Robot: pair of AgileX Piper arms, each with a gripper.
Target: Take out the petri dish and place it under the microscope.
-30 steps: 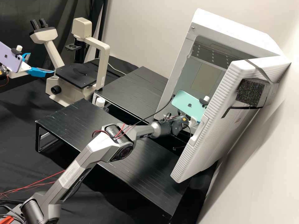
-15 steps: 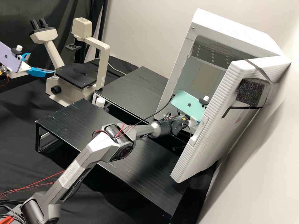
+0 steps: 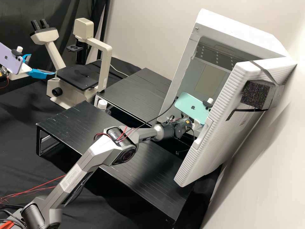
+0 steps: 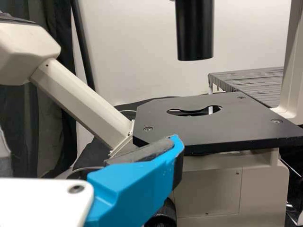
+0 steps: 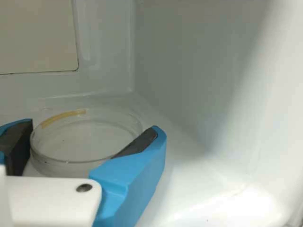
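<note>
Lilac, the phone [image 3: 10,58] at the high view's left edge is mounted on the left gripper [image 3: 42,64]. This gripper's blue fingers stand wide apart, holding nothing; one fingertip is near the stage [image 3: 79,76] of the microscope [image 3: 103,66], but I cannot tell whether they touch. The microscope stands on the black-draped bench [image 3: 19,108], its paired eyepieces [image 3: 39,24] toward the left and its lamp housing [image 3: 83,28] farther right. In the left wrist view a black tube [image 4: 195,33] hangs above the stage, whose opening has nothing in it.

Next comes a white-capped bottle [image 3: 102,104], between a near low platform [image 3: 73,122] and a far low platform [image 3: 136,92], both black and slatted. The right arm [image 3: 105,149] passes over the near platform, with a black cable [image 3: 152,119] running beside it to a mint-green phone [image 3: 192,106] mounted at its end.

To the right, the white cabinet [image 3: 238,27] has its ribbed door [image 3: 216,121] ajar, and the door hides part of the right gripper [image 3: 198,123]. A dark foam block [image 3: 255,94] is strapped to the door's outside. Inside, the petri dish [image 5: 85,139] lies flat on the cabinet floor [image 5: 184,189], a yellowish strip [image 5: 63,117] along its rim. The fingers there stand widely parted, one at either side of the dish; I cannot tell whether their dark pads [image 5: 139,144] touch it.
</note>
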